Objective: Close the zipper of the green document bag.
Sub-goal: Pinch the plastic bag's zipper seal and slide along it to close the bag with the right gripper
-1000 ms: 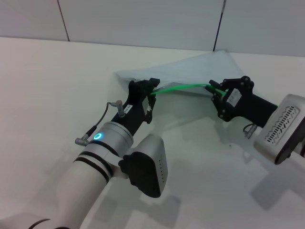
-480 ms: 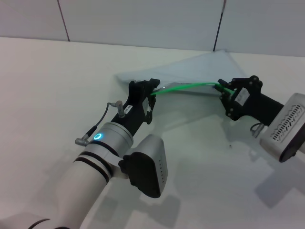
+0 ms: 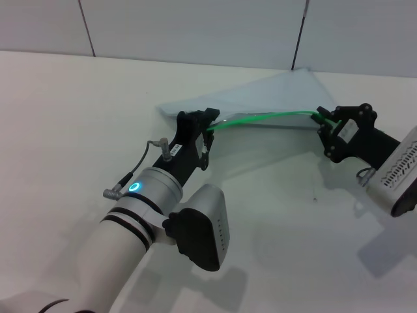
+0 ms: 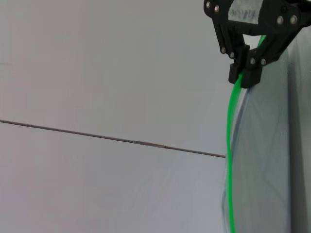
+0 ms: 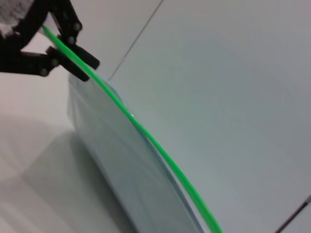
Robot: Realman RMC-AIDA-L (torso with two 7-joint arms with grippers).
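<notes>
The green document bag point(image 3: 267, 94) is a pale blue-white pouch on the white table, its near long edge lifted off the surface. The zipper point(image 3: 267, 117) runs along that edge as a thin bright green strip, pulled taut between both grippers. My left gripper point(image 3: 209, 130) is shut on the strip's left end. My right gripper point(image 3: 322, 120) is shut on the strip near its right end; the slider is hidden between the fingers. The left wrist view shows the right gripper point(image 4: 247, 73) clamped on the zipper point(image 4: 229, 160). The right wrist view shows the left gripper point(image 5: 68, 54) on the zipper point(image 5: 146, 133).
The white table point(image 3: 78, 117) stretches to the left and to the front. A grey panelled wall point(image 3: 195, 29) rises just behind the bag's far corner. My left arm's forearm point(image 3: 150, 195) fills the lower left of the head view.
My right gripper has slid to the right along the green zipper, away from the left gripper. The left gripper has held its place on the left end.
</notes>
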